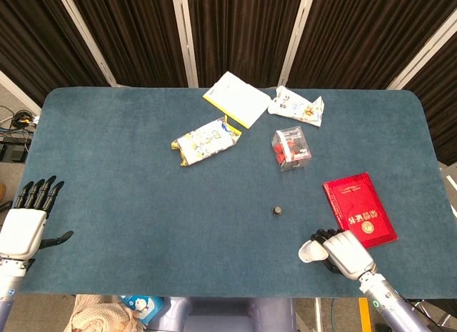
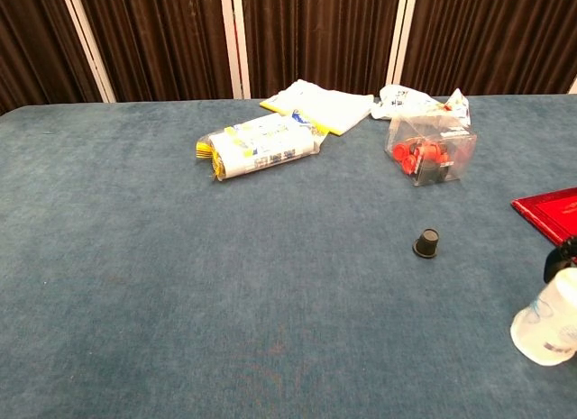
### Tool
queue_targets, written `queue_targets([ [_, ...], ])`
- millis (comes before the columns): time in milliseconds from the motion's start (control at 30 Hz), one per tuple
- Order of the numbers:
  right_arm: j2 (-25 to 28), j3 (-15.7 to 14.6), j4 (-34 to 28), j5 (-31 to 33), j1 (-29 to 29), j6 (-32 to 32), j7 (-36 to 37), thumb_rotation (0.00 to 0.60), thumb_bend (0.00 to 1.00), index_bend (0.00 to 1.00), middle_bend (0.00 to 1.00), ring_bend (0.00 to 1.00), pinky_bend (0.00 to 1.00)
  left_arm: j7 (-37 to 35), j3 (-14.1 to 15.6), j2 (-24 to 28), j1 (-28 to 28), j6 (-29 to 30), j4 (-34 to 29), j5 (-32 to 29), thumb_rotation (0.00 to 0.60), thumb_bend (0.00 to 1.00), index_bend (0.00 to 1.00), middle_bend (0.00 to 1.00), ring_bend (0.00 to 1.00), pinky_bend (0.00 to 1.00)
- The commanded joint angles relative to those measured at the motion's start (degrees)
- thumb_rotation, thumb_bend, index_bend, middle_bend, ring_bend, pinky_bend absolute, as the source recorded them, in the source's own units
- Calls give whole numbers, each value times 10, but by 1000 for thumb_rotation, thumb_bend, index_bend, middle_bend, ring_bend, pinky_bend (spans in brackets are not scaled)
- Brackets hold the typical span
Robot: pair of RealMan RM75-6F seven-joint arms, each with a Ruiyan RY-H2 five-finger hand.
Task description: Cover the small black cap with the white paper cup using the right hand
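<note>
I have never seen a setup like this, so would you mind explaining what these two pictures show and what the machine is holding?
This is a two-armed robot with human-like hands at a blue-covered table. One picture looks down from its head, the other forward from its chest. The right hand is wrapped around a white paper cup, which shows tilted in the chest view. The left hand is held open above the table's edge, holding nothing. The small black cap that the cup should cover stands uncovered. Also lying there: a red booklet, a clear plastic box with red contents, a yellow-and-white snack packet, a white-and-yellow pad and a crumpled white wrapper.
</note>
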Motion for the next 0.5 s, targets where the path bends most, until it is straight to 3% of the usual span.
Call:
queue_targets([
  [33,1,9,-10,2,5,5,0,600,440,402,334,397,499,0,0,0,0,0,0,0,600,0,0,0,0,0],
  [500,-29,80,-49,71,45,0,-34,600,439,402,334,396,498,0,-1,-1,-1,-2,0,-3,600,0,0,0,0,0],
])
